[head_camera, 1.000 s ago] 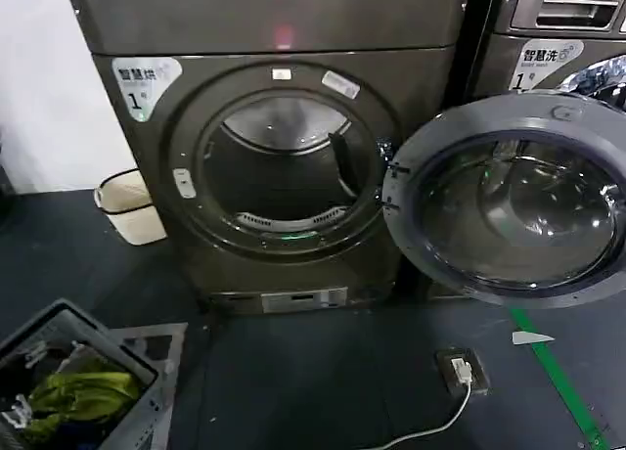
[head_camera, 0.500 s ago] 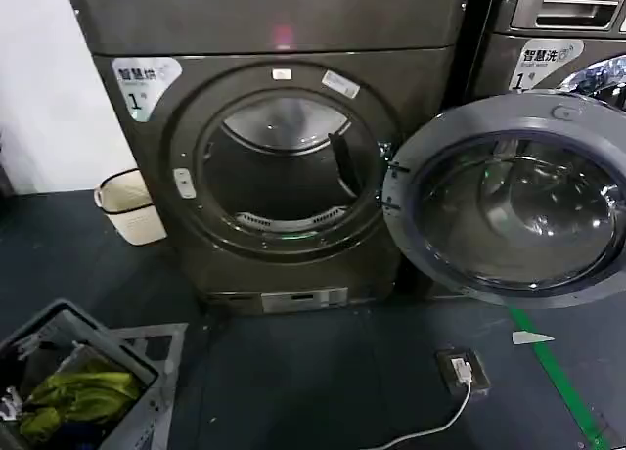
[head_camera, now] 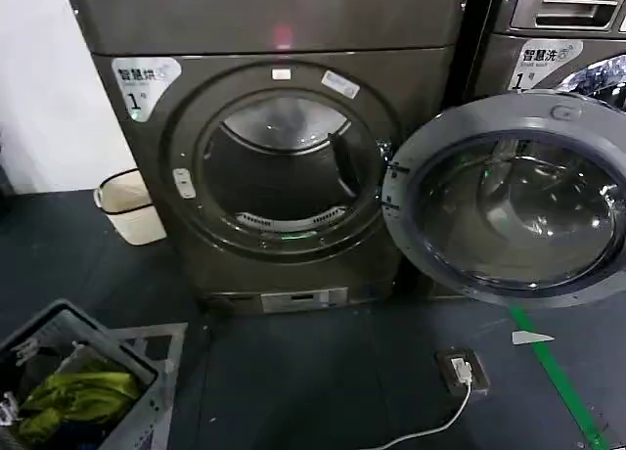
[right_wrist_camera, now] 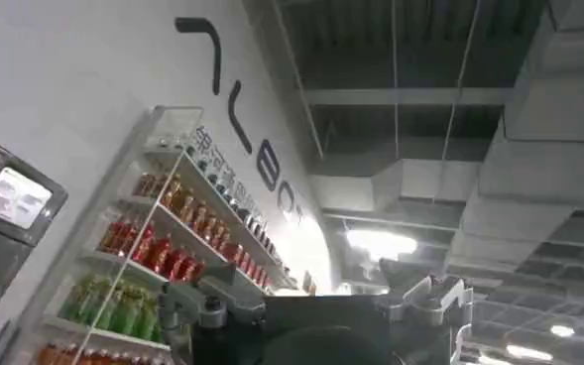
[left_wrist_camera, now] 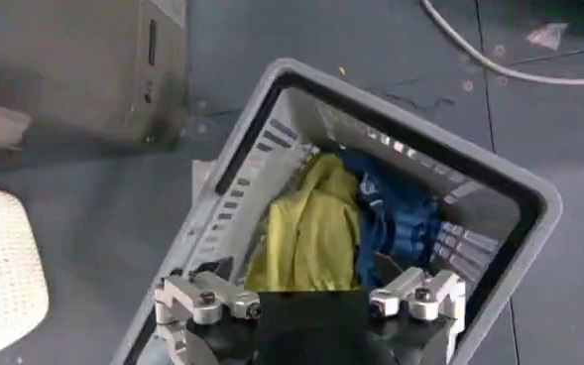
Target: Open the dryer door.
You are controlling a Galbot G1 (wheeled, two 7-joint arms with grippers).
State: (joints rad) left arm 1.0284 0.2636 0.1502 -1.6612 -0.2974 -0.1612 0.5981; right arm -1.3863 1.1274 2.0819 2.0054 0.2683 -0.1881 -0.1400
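1. Dryer door [head_camera: 516, 198] stands swung fully open to the right of the drum opening [head_camera: 282, 166], hinged at the opening's right edge, its glass facing the head camera and covering the front of the neighbouring machine [head_camera: 548, 39].
2. The dryer [head_camera: 156, 176] itself sits at the middle of the head view, its drum dark and, as far as can be seen, empty.
3. The left end effector [left_wrist_camera: 309, 298] hangs above a grey laundry basket [left_wrist_camera: 529, 198] holding yellow-green cloth [left_wrist_camera: 311, 233] and blue cloth [left_wrist_camera: 391, 228]; its fingers are spread wide and hold nothing.
4. The right end effector [right_wrist_camera: 316, 303] points up toward the ceiling [right_wrist_camera: 450, 89] and a wall shelf of bottles [right_wrist_camera: 163, 248], fingers likewise spread wide and empty, well away from the door.
5. Judged from how the door lies, the opening step looks complete; no end effector is touching the door.
6. The next move calls for little more than keeping both arms clear of the door's swing. If loading were to come next, the left arm seems better placed, being over the basket.
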